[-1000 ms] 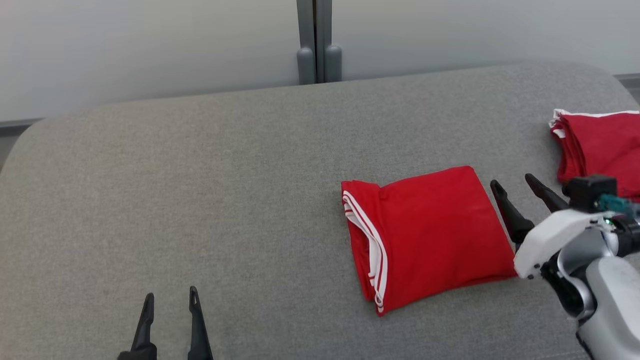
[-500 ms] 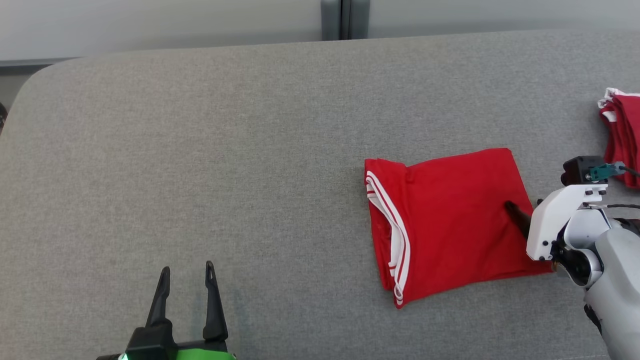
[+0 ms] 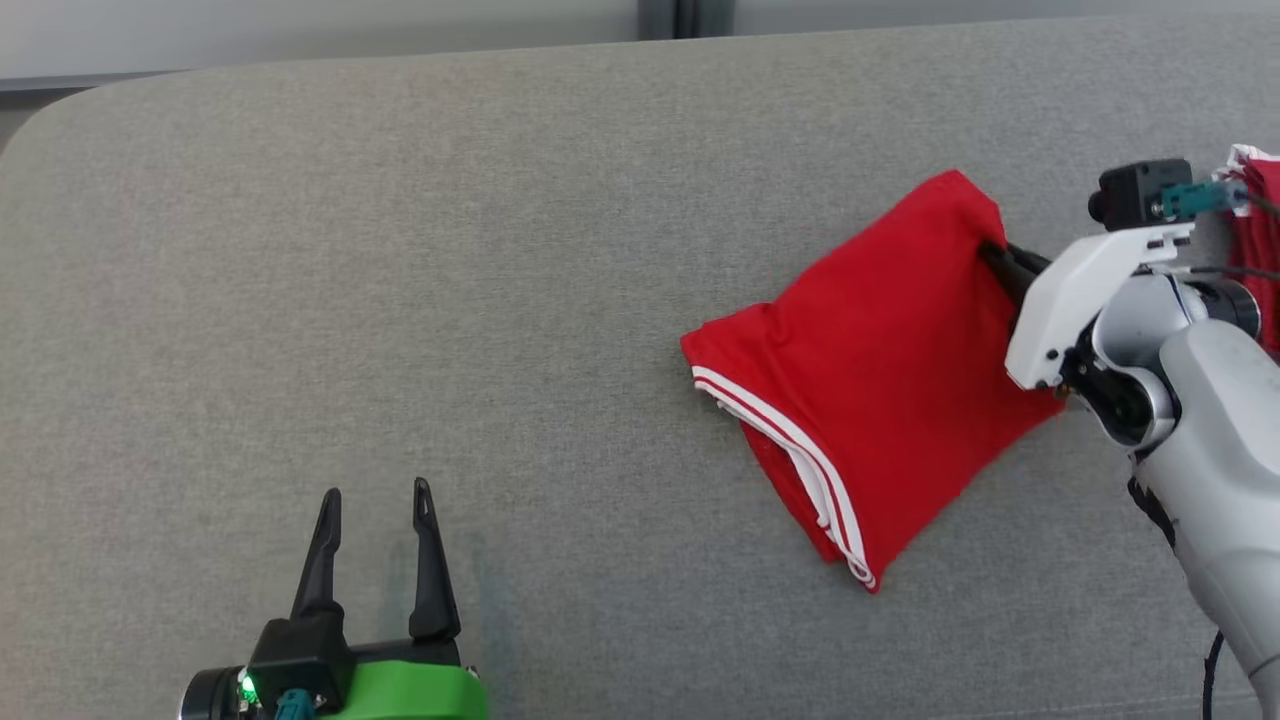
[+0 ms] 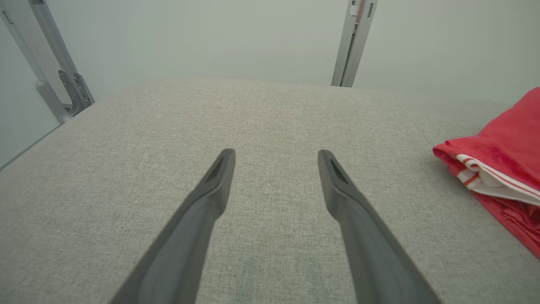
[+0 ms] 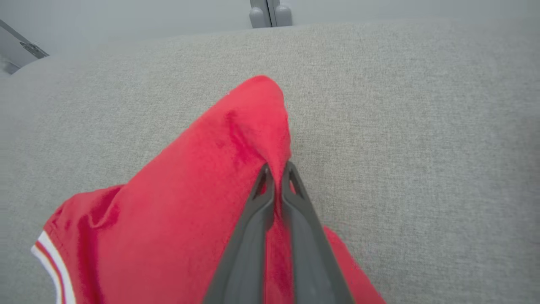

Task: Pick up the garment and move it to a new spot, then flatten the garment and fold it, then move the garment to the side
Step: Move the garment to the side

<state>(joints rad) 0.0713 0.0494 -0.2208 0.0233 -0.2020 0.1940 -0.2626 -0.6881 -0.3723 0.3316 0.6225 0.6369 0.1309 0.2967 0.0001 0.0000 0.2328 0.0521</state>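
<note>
Clamped tight with the right claw [image 5: 276,169] on the right-hand edge of the folded red garment [image 3: 880,370] — that edge raised into a peak, the rest lying on the right half of the grey padded surface [image 3: 400,250], white-striped hems toward the near left. Past the right arm [image 3: 1190,400], at the far right edge: another red pile [image 3: 1262,250] with white trim, apart from the held cloth. Down at lower left, well apart from both — left claw [image 3: 375,495] with fingers spread wide over bare fabric, grey metal post [image 3: 685,15] behind the far edge.

garment [image 3: 880,370] on table [image 3: 400,250], R of ctr
</note>
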